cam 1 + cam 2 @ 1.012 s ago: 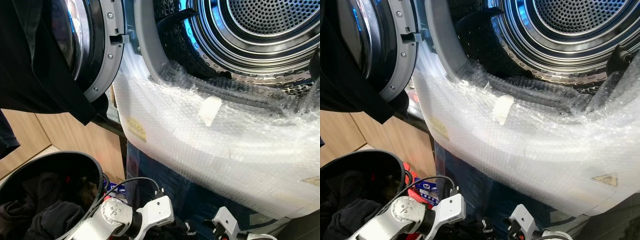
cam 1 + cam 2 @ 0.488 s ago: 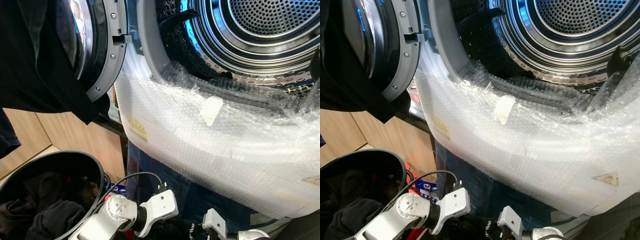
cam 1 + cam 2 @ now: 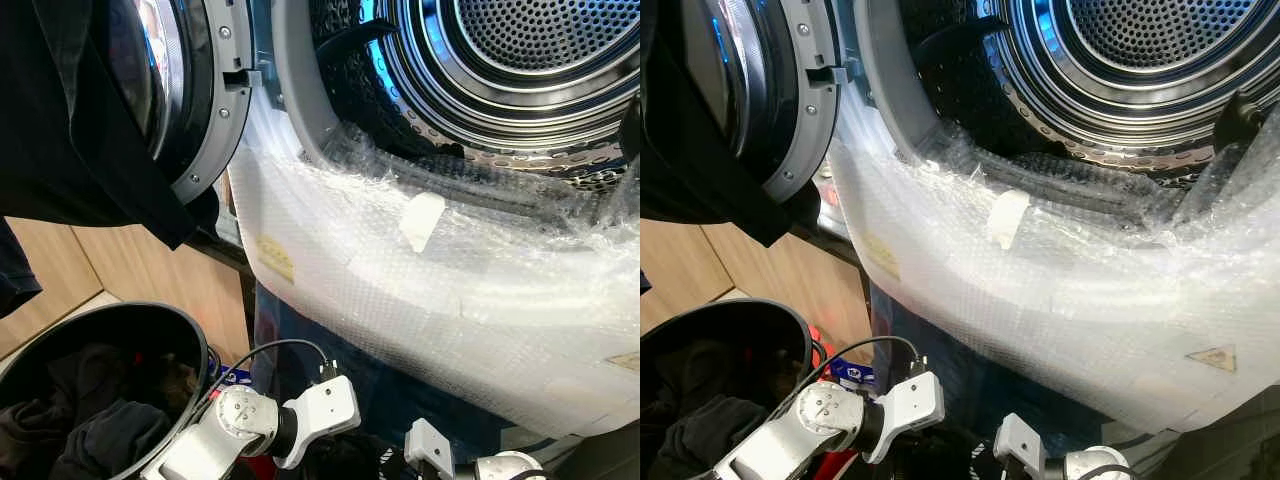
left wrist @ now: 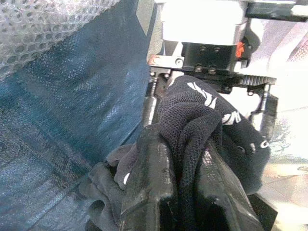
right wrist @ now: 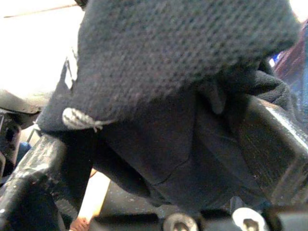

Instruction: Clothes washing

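Both grippers meet low at the near edge of the scene, under the front of the washing machine (image 3: 470,300), which is wrapped in bubble wrap (image 3: 420,270). The left gripper (image 4: 185,192) is clenched on a black mesh garment (image 4: 202,125) with white lettering, the cloth bunched between its two fingers (image 4: 151,187). The right gripper (image 5: 159,159) is open around the same dark garment, folds of it loose between its fingers (image 5: 274,154). Above, the drum (image 3: 520,60) stands open, with a strip of tape (image 3: 421,220) on the wrap below its rim. The door (image 3: 195,100) is swung open to the left, a black cloth (image 3: 70,130) draped over it. At near left stands a black laundry basket (image 3: 195,345) holding dark clothes (image 3: 90,425).
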